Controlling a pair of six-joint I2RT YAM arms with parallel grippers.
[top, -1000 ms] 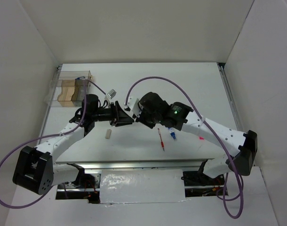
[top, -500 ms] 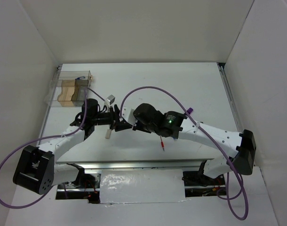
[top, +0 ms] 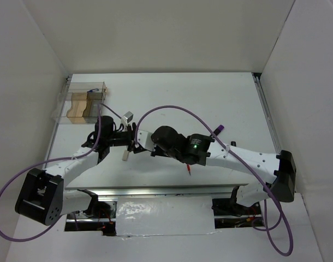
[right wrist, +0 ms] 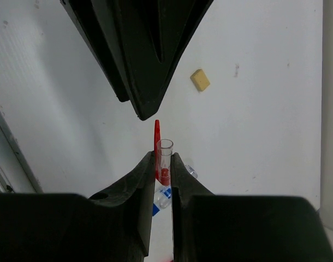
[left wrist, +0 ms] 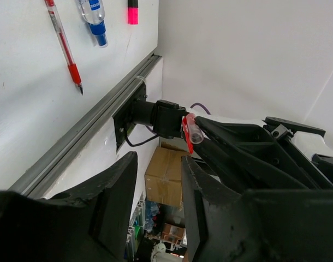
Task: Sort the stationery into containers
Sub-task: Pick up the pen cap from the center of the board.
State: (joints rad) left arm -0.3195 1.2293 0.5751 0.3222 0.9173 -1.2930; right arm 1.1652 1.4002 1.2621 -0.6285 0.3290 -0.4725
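The right gripper (right wrist: 162, 159) is pinching a clear cap (right wrist: 165, 146) with a red clip, just facing the left gripper (left wrist: 158, 164), whose jaws are standing apart. The box (top: 98, 86) is holding a tan block (top: 76, 105) and a brown block (top: 91, 105). An eraser (top: 124, 155), a red pen (left wrist: 63, 45) and a tube (left wrist: 94, 16), its label unreadable, are lying on the tabletop (top: 210, 98).

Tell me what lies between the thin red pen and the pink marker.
A clear blue-capped tube, touching neither the thin red pen nor the pink marker; the left wrist view shows it.
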